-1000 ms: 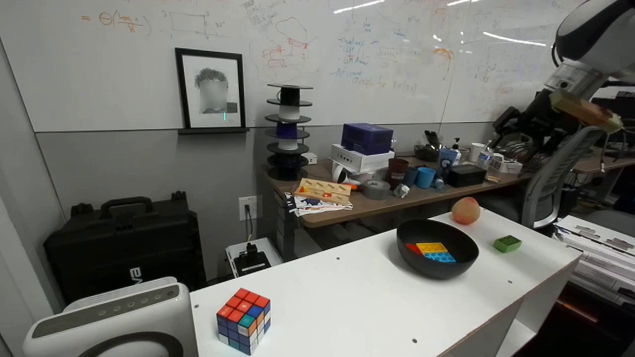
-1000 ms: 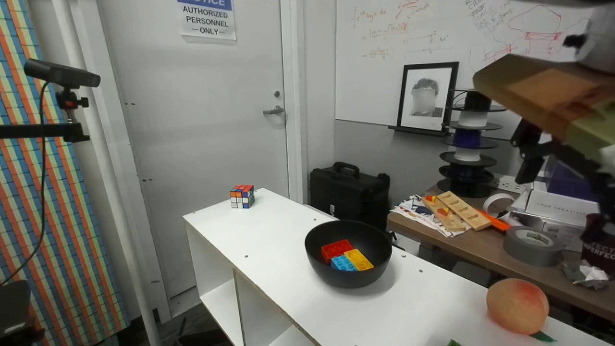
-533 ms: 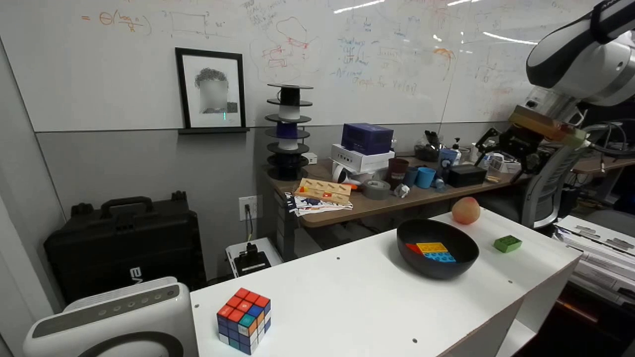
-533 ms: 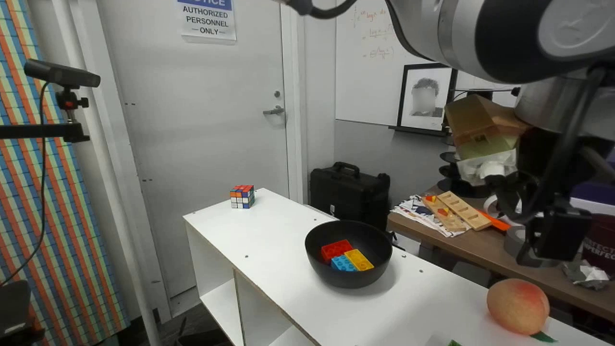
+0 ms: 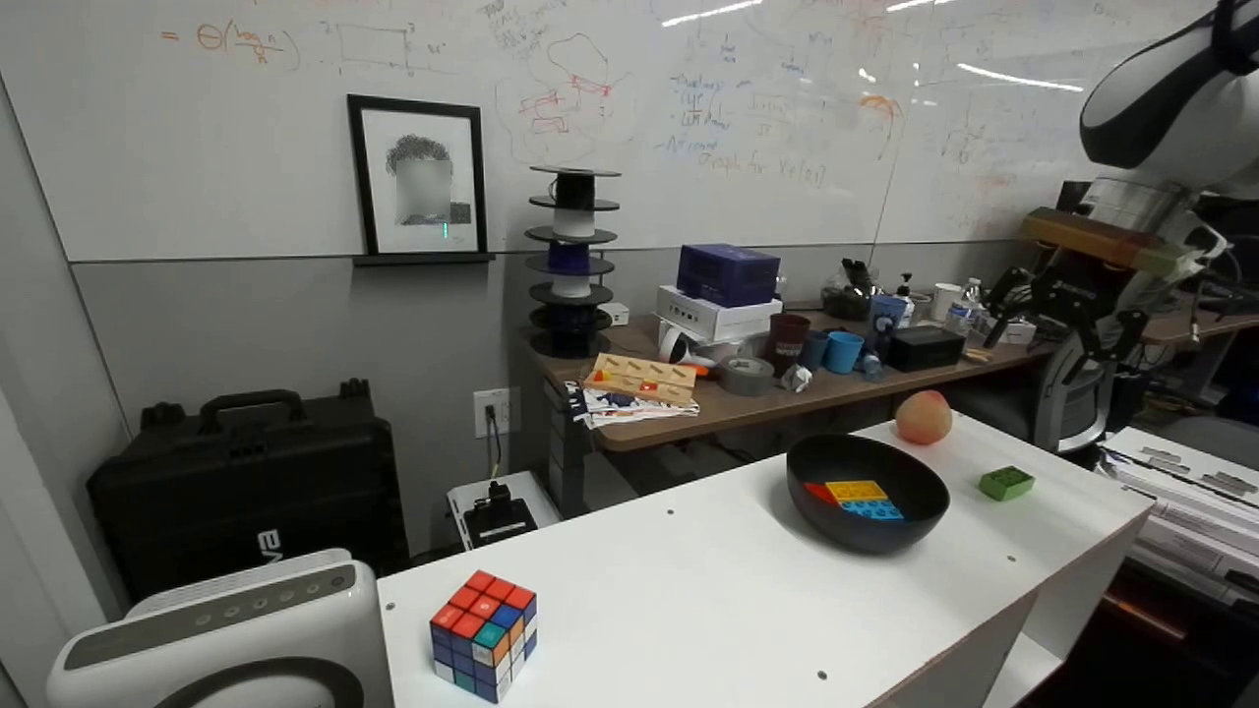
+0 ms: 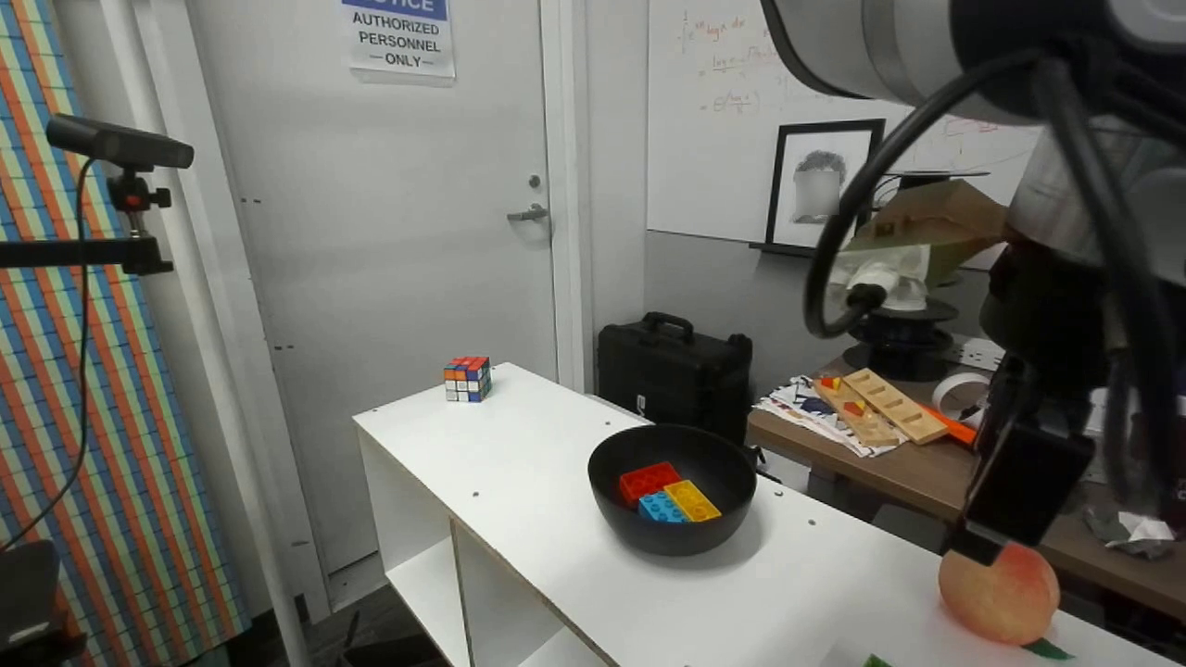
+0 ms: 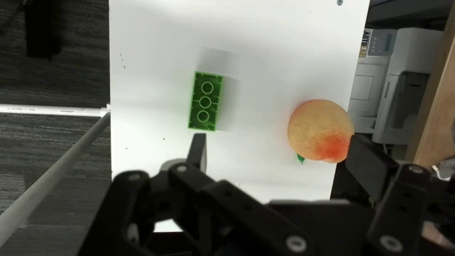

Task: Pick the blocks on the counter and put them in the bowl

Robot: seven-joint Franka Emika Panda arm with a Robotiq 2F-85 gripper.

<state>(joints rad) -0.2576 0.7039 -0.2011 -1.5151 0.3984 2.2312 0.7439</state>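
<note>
While your black two-fingered gripper (image 7: 282,153) hangs above the long white smooth counter (image 7: 153,89), its fingers (image 7: 196,151) stand spread wide, apart from the things below. Reading the wrist view as a clock centred midway between those fingertips, you find the flat rectangular green toy brick (image 7: 205,101) at ten o'clock, lying on the counter with its hollow underside and three rings turned up. Toward two o'clock you see a round orange peach (image 7: 320,129), blushed red.

Centre your clock next on the wide shallow black round bowl (image 5: 866,536) in an exterior view: the green brick sits at three o'clock, apart from the bowl, the peach at one, and your gripper higher up between one and two. At eight o'clock, well away, you have the multicoloured puzzle cube (image 5: 484,637). A brown-topped desk (image 5: 726,410) runs behind the counter from ten round to one, bearing a tall stack of spools (image 5: 570,265) and, farther along, a purple box (image 5: 728,275).

Inside the bowl you can make out three more flat rectangular toy bricks: in an exterior view the yellow brick (image 6: 693,500) and the blue brick (image 6: 662,508) lie side by side, with the red brick (image 6: 649,482) just beside them at their ten o'clock.
</note>
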